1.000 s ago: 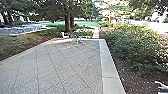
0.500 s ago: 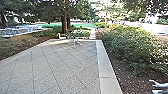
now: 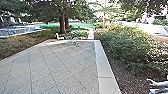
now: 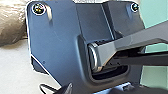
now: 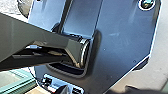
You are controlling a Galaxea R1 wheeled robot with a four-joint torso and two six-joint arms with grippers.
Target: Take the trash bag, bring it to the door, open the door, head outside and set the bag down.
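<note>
In the left wrist view, a crumpled, brownish, shiny bag [image 4: 11, 23] lies against one edge of the robot's dark plate, above a pale surface; I take it for the trash bag. What holds or supports it is hidden. A dark tip near the plate's border seems to be part of my left gripper [image 4: 67, 88]. A similar dark tip, seemingly of my right gripper [image 5: 63, 90], shows in the right wrist view. How either gripper stands cannot be told, and no door is visible in the head view.
Paving [image 3: 52, 67] stretches ahead, with a pale curb [image 3: 102, 62] along its right side. Bushes [image 3: 127, 45] grow beyond it. A white chair [image 3: 60, 37] stands near a tree [image 3: 62, 23] at the far end. A pale, unclear object [image 3: 158, 84] juts in at the lower right.
The whole head picture has shifted left, so the camera has turned somewhat to the right. Nothing in the scene has clearly moved by itself.
</note>
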